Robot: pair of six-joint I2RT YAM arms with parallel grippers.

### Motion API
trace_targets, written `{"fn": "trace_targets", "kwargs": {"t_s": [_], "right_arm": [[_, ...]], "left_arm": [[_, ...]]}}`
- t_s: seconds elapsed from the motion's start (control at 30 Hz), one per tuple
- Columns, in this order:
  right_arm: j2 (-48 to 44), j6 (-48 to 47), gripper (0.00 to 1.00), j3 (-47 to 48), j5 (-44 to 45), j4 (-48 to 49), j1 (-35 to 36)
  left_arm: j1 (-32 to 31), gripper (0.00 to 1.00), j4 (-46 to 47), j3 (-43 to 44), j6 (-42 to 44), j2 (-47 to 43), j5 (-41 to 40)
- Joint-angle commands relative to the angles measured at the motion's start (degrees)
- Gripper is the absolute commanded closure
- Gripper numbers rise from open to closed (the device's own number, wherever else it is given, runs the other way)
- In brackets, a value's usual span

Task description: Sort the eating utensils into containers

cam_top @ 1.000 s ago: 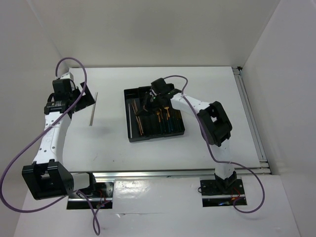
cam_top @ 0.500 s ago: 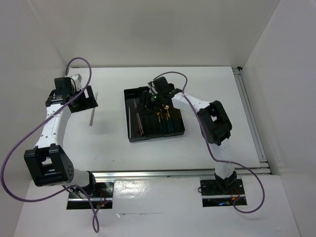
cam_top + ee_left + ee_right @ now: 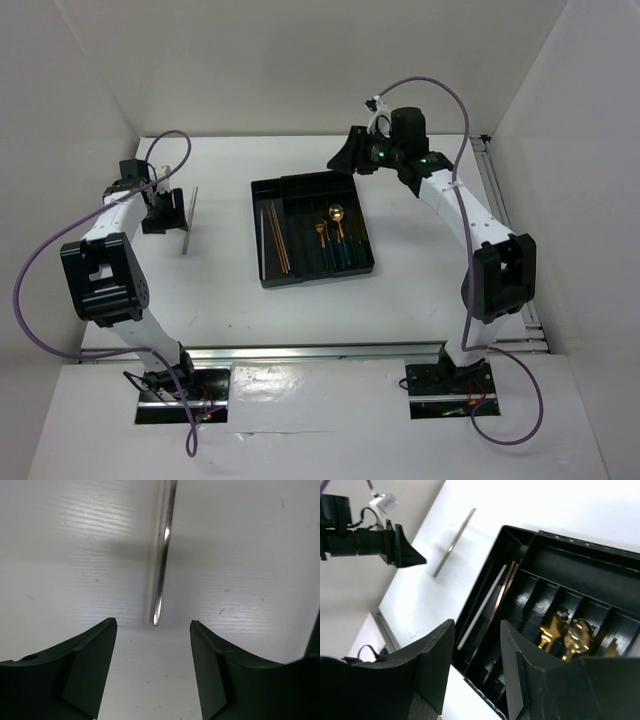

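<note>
The black cutlery tray (image 3: 320, 184) sits mid-table. Copper-brown chopsticks (image 3: 281, 240) and a pale silver stick (image 3: 482, 605) lie in its left compartments. A gold spoon (image 3: 337, 213) and a gold fork (image 3: 321, 231) with dark handles lie in its right ones. One silver chopstick (image 3: 189, 220) lies on the table left of the tray. My left gripper (image 3: 166, 212) is open and empty just left of it. In the left wrist view the chopstick's (image 3: 164, 555) end lies just ahead of the gripper (image 3: 152, 625). My right gripper (image 3: 346, 158) is open and empty, raised over the tray's far edge (image 3: 580, 562).
White walls close in the table on the left, far and right sides. A metal rail (image 3: 510, 230) runs along the table's right edge and another along the near edge (image 3: 300, 352). Purple cables loop off both arms.
My right gripper has lifted out of the tray and swung back to the far right. My left arm has come down, and its gripper now points at the silver chopstick.
</note>
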Motion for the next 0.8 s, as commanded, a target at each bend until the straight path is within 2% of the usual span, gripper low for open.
{"fn": "trace_targets", "kwargs": {"t_s": [0.0,0.4,0.77], "right_arm": [[-1.6,-4.1,0.51,-2.8,-0.2,1.4,-1.1],[-2.8,-4.1,0.51,-3.9,-0.2,1.4,-2.2],[-2.8,-4.1,0.51,-4.4,-0.8,1.4,-2.7]], "left_arm": [[0.1,0.27,1.9,1.5,3.2,1.0,-2.7],[0.1,0.28,5.3,1.5,4.3,5.2,-9.3],[0.1,0.28,5.4,2.6,3.7,9.1,-9.4]]}}
